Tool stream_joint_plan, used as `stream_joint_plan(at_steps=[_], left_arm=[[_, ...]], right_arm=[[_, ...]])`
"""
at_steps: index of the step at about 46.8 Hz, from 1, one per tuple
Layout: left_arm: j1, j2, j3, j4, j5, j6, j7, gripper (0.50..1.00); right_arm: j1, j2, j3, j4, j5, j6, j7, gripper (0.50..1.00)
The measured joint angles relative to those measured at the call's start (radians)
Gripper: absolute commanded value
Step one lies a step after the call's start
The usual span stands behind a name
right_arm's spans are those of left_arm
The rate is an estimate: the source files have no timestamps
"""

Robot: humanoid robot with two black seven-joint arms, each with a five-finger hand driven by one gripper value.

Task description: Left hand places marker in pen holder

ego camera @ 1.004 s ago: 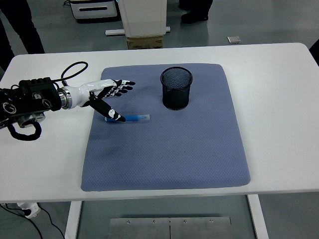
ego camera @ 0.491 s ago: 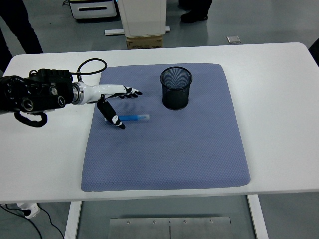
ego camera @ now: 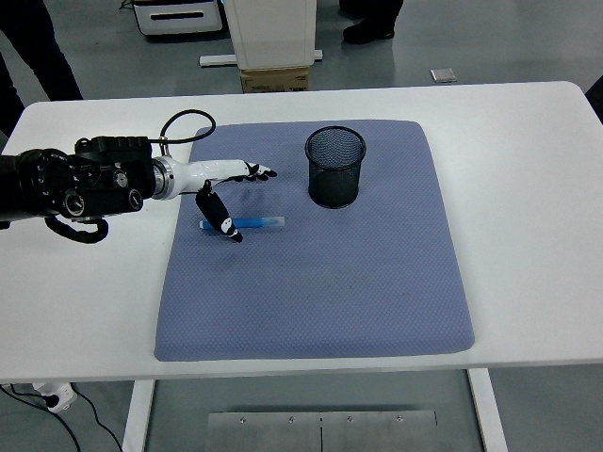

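One arm is at work: the left arm reaches in from the left edge of the white table (ego camera: 528,160), its black forearm lying over the bare tabletop and its white-and-black left hand (ego camera: 224,185) extended over the far-left part of the blue-grey mat (ego camera: 320,282). The fingers (ego camera: 256,171) are stretched out straight and slightly spread, pointing toward the mat's middle, while the thumb (ego camera: 220,217) angles down and forward, apart from them. They are clamped on nothing.

The blue marker (ego camera: 247,223) lies flat on the mat, in its left half toward the far edge, running roughly parallel to the table's near edge. The thumb crosses over the marker's left part, its tip at or just past the marker's near side; whether it presses on the marker cannot be told. The straight fingers sit on the marker's far side, clear of it.

The black mesh pen holder (ego camera: 334,167) stands upright on the mat near its far edge, about midway along that edge, to the right of the hand and well apart from the marker. Its mouth is open upward.

A black cable (ego camera: 181,122) loops up from the arm's wrist over the table near the mat's far-left corner. Beyond the table's far edge a cardboard box (ego camera: 274,79) sits on the floor.
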Motion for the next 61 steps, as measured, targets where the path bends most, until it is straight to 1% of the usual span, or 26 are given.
stream_joint_plan(at_steps=[5, 13, 22, 28, 33, 36, 44, 49, 58, 61], left_arm=[[0.0, -0.002, 0.001, 0.0, 0.014, -0.002, -0.007, 1.0], [-0.002, -0.007, 0.004, 0.0, 0.079, -0.006, -0.013, 1.0], [-0.003, -0.008, 0.014, 0.0, 0.098, -0.013, -0.023, 1.0], [-0.005, -0.008, 0.026, 0.003, 0.118, -0.014, -0.025, 0.933], [-0.005, -0.008, 0.029, 0.003, 0.119, -0.015, -0.025, 0.909], [-0.005, -0.008, 0.029, 0.003, 0.119, -0.015, -0.025, 0.883], [-0.005, -0.013, 0.029, 0.003, 0.119, -0.015, -0.025, 0.862], [-0.005, -0.016, 0.029, 0.004, 0.12, -0.015, -0.025, 0.862], [-0.004, -0.016, 0.029, 0.005, 0.128, -0.014, -0.025, 0.78], [-0.004, -0.017, 0.029, 0.005, 0.133, -0.014, -0.025, 0.763]], right_arm=[[0.0, 0.0, 0.0, 0.0, 0.0, 0.0, 0.0, 1.0], [0.0, 0.0, 0.0, 0.0, 0.0, 0.0, 0.0, 1.0], [0.0, 0.0, 0.0, 0.0, 0.0, 0.0, 0.0, 1.0], [0.0, 0.0, 0.0, 0.0, 0.0, 0.0, 0.0, 1.0], [0.0, 0.0, 0.0, 0.0, 0.0, 0.0, 0.0, 1.0], [0.0, 0.0, 0.0, 0.0, 0.0, 0.0, 0.0, 1.0], [0.0, 0.0, 0.0, 0.0, 0.0, 0.0, 0.0, 1.0], [0.0, 0.0, 0.0, 0.0, 0.0, 0.0, 0.0, 1.0], [0.0, 0.0, 0.0, 0.0, 0.0, 0.0, 0.0, 1.0], [0.0, 0.0, 0.0, 0.0, 0.0, 0.0, 0.0, 1.0]])
